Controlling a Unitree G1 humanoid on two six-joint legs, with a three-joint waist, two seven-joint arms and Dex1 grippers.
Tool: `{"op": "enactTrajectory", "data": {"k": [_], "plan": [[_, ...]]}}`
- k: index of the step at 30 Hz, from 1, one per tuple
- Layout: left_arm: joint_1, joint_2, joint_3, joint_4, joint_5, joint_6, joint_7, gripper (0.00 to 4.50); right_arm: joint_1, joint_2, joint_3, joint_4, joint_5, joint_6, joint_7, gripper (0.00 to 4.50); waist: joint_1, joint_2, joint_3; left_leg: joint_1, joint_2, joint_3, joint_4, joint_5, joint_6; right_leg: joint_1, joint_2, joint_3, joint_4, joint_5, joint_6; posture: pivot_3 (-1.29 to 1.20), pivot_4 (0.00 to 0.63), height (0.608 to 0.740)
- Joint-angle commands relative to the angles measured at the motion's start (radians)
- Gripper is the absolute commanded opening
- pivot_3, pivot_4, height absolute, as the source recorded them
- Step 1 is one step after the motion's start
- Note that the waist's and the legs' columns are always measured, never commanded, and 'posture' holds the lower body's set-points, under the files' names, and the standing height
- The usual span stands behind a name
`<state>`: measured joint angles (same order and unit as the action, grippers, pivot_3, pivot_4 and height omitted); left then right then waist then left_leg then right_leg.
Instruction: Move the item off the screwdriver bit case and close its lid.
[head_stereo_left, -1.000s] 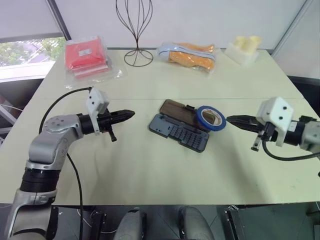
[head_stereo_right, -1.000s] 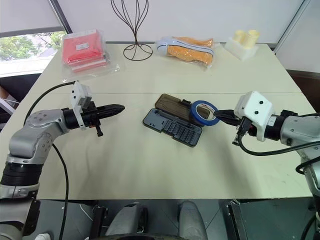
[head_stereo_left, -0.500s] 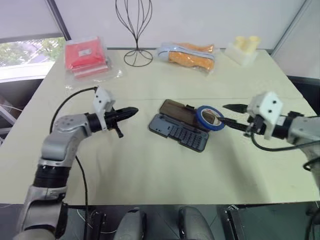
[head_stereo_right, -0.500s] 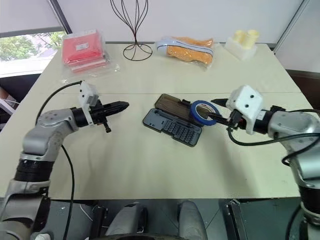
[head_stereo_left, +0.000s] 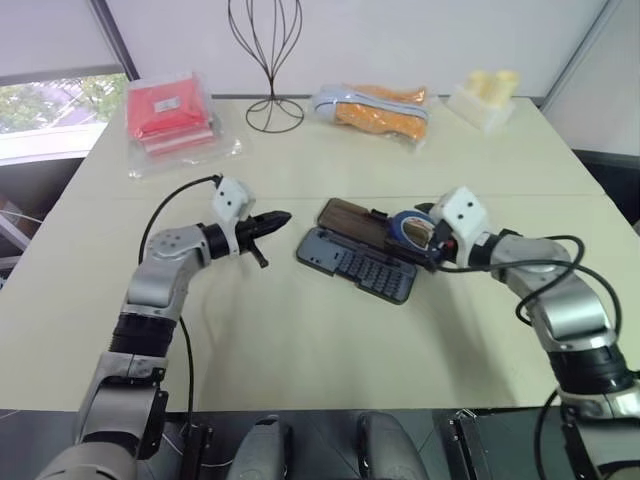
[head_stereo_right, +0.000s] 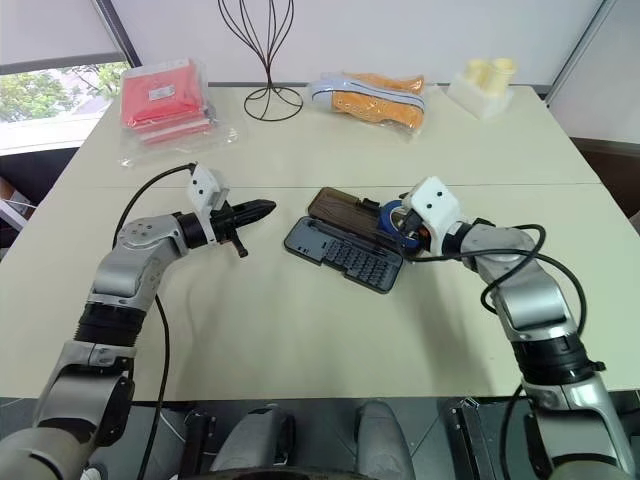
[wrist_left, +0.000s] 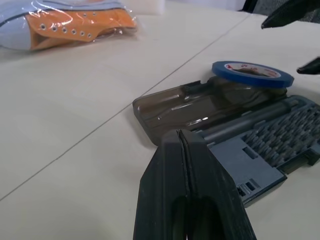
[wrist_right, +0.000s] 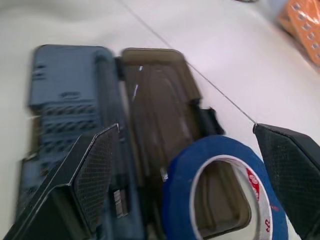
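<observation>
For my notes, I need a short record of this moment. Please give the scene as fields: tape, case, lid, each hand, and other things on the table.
tape: blue roll lying on the open lid, near its far end
case: grey bit case open, flat on table
lid: brown, translucent, folded back flat
right hand: open, fingers on both sides of the tape, not closed on it
left hand: shut, pointing at the case, apart from it
other things: red packet, wire stand, orange shoe in bag

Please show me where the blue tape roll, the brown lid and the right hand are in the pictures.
blue tape roll (wrist_right: 220, 150): right wrist view, on its blue top rim.
brown lid (wrist_left: 185, 107): left wrist view, on its flat translucent panel.
right hand (wrist_right: 192, 187): right wrist view, midway between its open fingertips.
</observation>
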<state>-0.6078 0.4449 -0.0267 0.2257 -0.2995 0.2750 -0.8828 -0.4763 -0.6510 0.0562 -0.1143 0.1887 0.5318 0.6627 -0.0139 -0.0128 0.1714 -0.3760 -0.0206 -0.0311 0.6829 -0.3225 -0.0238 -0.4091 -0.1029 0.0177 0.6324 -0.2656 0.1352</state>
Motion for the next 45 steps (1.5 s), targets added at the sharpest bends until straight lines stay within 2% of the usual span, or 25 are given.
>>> {"op": "enactTrajectory", "data": {"k": [1, 22, 25, 30, 31, 38, 45], "plan": [[-0.02, 0.001, 0.005, -0.021, 0.007, -0.021, 0.001, 0.0, -0.032, 0.019, 0.0, 0.031, -0.029, 0.009, -0.033, 4.46, 0.0, 0.0, 0.0, 0.0, 0.0, 0.0, 0.0, 0.0, 0.0, 0.0, 0.0, 0.0, 0.0, 0.0, 0.0, 0.0, 0.15, 0.74], [0.045, 0.002, 0.013, -0.111, 0.014, -0.008, 0.054, 0.0, -0.068, 0.062, 0.047, 0.197, -0.094, 0.112, -0.061, 4.46, -0.001, 0.0, 0.0, 0.0, 0.0, 0.0, 0.0, 0.0, 0.0, 0.0, 0.0, 0.0, 0.0, 0.0, 0.0, 0.0, 0.15, 0.74], [0.051, 0.001, 0.011, -0.115, 0.016, -0.009, 0.061, 0.0, -0.074, 0.066, 0.052, 0.205, -0.098, 0.117, -0.066, 3.54, 0.001, 0.0, 0.0, 0.0, 0.0, 0.0, 0.0, 0.0, 0.0, 0.0, 0.0, 0.0, 0.0, 0.0, 0.0, 0.0, 0.15, 0.74], [0.056, 0.003, 0.012, -0.125, 0.016, -0.005, 0.071, 0.0, -0.081, 0.071, 0.059, 0.214, -0.104, 0.123, -0.061, 0.9, 0.0, 0.0, 0.0, 0.0, 0.0, 0.0, 0.0, 0.0, 0.0, 0.0, 0.0, 0.0, 0.0, 0.0, 0.0, 0.0, 0.15, 0.74], [0.057, 0.003, 0.013, -0.125, 0.017, -0.005, 0.073, 0.0, -0.083, 0.07, 0.061, 0.215, -0.105, 0.122, -0.055, 0.52, 0.0, 0.0, 0.0, 0.0, 0.0, 0.0, 0.0, 0.0, 0.0, 0.0, 0.0, 0.0, 0.0, 0.0, 0.0, 0.0, 0.15, 0.74], [0.056, 0.003, 0.013, -0.126, 0.02, -0.008, 0.089, 0.0, -0.079, 0.066, 0.048, 0.18, -0.109, 0.102, -0.057, 0.47, 0.0, 0.0, 0.0, 0.0, 0.0, 0.0, 0.0, 0.0, 0.0, 0.0, 0.0, 0.0, 0.0, 0.0, 0.0, 0.0, 0.15, 0.74], [0.054, -0.003, 0.015, -0.123, 0.023, -0.012, 0.094, 0.0, -0.047, 0.022, -0.034, 0.038, -0.182, -0.003, -0.18, 0.47, 0.001, 0.0, 0.0, -0.001, 0.0, 0.0, 0.0, 0.0, 0.0, -0.001, 0.0, 0.0, 0.0, 0.0, 0.0, 0.0, 0.15, 0.74]]}}
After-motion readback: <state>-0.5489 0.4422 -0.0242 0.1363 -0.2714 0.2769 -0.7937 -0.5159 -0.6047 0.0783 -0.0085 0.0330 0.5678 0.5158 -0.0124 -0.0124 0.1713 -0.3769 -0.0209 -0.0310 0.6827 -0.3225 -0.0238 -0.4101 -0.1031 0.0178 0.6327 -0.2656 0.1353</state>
